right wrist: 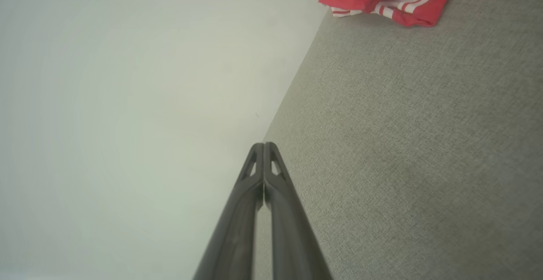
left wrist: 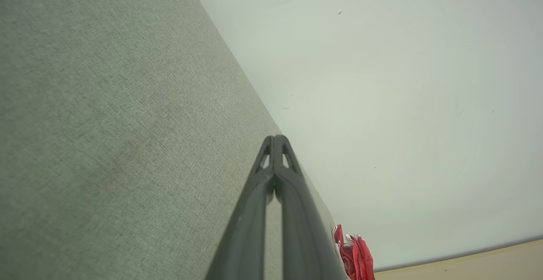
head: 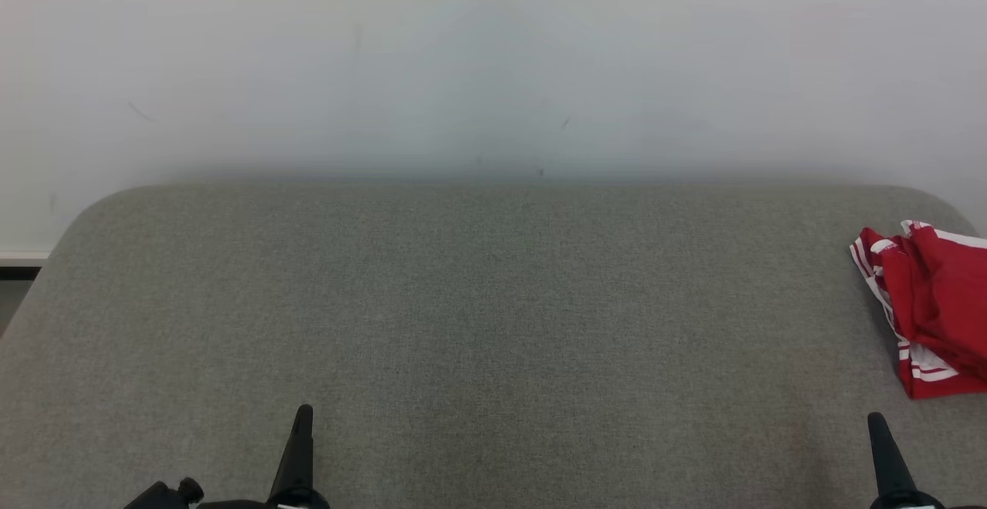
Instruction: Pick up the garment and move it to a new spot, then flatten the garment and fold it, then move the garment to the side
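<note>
head view showed me the red-and-white garment bunched at three o'clock on the grey padded surface, close to its right edge. my left gripper sat at seven o'clock and my right gripper at five, both clenched on nothing, the right one near the garment but apart from it.

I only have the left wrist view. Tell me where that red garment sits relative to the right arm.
Observer: The crumpled red, white-striped cloth garment lies on the grey fabric surface, ahead of the right gripper and slightly to its right, untouched.
Operator: Report its fingers.
Observer: The fingers are pressed together, holding nothing.
Operator: Place my left gripper.
Observer: The left gripper sits at the surface's near left, far from the garment.
</note>
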Available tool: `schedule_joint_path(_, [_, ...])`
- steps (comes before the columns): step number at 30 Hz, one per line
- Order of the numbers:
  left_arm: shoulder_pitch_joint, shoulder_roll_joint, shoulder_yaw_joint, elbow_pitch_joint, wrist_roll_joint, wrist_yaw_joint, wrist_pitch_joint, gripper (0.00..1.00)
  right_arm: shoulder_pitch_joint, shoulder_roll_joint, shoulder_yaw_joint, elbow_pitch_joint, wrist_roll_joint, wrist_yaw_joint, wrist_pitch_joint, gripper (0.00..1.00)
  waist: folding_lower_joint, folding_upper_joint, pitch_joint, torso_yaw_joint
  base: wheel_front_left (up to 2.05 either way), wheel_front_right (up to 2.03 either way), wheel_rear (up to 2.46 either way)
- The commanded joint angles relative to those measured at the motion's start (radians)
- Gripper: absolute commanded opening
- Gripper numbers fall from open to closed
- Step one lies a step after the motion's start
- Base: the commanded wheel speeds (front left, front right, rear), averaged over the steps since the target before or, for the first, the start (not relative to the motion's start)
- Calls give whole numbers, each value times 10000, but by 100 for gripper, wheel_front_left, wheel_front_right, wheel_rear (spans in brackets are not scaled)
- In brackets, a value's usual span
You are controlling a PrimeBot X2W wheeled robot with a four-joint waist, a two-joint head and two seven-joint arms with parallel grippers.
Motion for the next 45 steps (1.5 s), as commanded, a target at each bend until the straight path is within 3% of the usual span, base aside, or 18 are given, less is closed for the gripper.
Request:
schedule_joint_path(1, [-262, -9, -2, -16, -342, -63, 44, 0, -218, -26, -101, -47, 292, -12, 103, 0, -1, -1, 24, -18, 0, 0, 0])
schedule_joint_path(45, [-1158, -22, -57, 402, -3947, -70, 656, 0, -971, 89, -1119, 262, 3708, -19, 1458, 0, -1, -1, 514, -381, 0, 0, 0])
